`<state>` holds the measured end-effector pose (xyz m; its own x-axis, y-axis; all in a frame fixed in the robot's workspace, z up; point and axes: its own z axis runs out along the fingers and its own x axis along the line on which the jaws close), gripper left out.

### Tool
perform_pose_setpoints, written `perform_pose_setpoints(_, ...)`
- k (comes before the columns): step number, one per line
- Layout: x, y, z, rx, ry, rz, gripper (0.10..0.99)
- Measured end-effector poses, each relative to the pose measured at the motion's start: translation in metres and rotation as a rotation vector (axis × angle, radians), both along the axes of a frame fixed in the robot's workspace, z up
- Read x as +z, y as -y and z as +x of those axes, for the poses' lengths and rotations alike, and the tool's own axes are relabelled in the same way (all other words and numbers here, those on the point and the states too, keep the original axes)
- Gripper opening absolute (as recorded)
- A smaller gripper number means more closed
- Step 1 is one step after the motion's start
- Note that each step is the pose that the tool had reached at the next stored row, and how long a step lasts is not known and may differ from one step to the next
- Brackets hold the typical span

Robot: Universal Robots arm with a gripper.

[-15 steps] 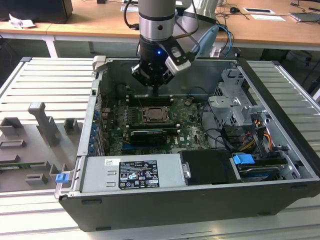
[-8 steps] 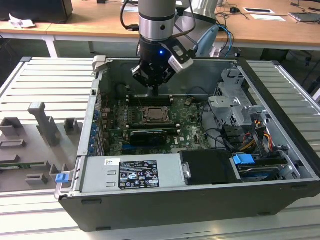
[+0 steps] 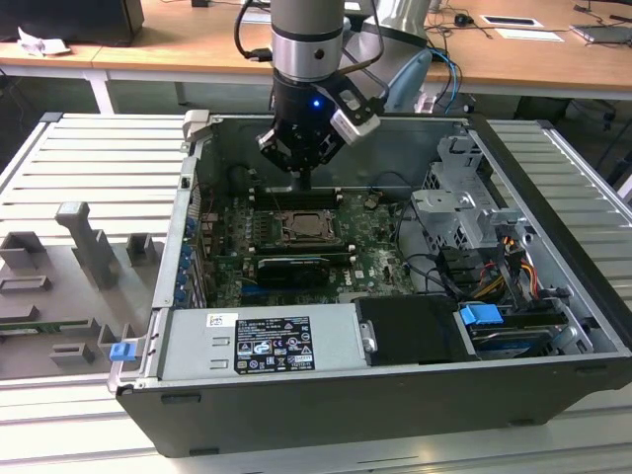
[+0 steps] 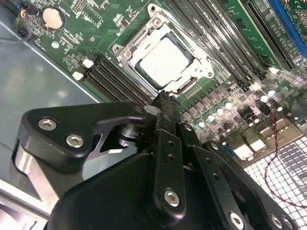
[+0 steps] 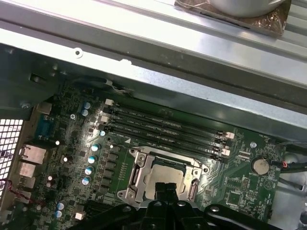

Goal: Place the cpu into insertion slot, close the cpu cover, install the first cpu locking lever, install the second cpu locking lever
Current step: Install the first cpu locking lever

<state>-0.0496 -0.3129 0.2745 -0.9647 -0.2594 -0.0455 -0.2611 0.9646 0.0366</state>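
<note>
One cpu in one insertion slot, one cpu cover down; tool fingers together, empty, just above.

In the first wrist view my gripper covers one edge of the cpu and the motherboard beside it. In the second wrist view it hides a corner of the motherboard. In the exterior view the locking levers are too small to tell.
</note>
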Motion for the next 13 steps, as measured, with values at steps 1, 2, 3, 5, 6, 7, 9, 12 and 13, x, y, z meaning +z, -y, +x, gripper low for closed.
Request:
perform_pose_setpoints(1,0.0,0.0,-0.0011,0.001,0.0,0.0,0.106)
perform_pose_setpoints(2,0.0,0.0,-0.0025,0.001,0.0,0.0,0.106)
perform_pose_setpoints(3,0.0,0.0,-0.0046,0.001,0.0,0.0,0.106)
perform_pose_setpoints(5,0.0001,0.0,-0.0097,0.001,-0.0001,0.0,0.106)
perform_pose_setpoints(6,0.0,0.0,-0.0115,0.001,0.0,0.0,0.106)
perform_pose_setpoints(7,0.0,0.0,-0.015,0.001,0.0,0.0,0.106)
perform_pose_setpoints(9,0.0,0.0,-0.0196,0.001,0.0,0.0,0.106)
perform_pose_setpoints(12,0.0,0.0,-0.0252,0.001,0.0001,0.0,0.106)
perform_pose_setpoints(13,0.0,0.0,-0.0269,0.001,0.0001,0.0,0.106)
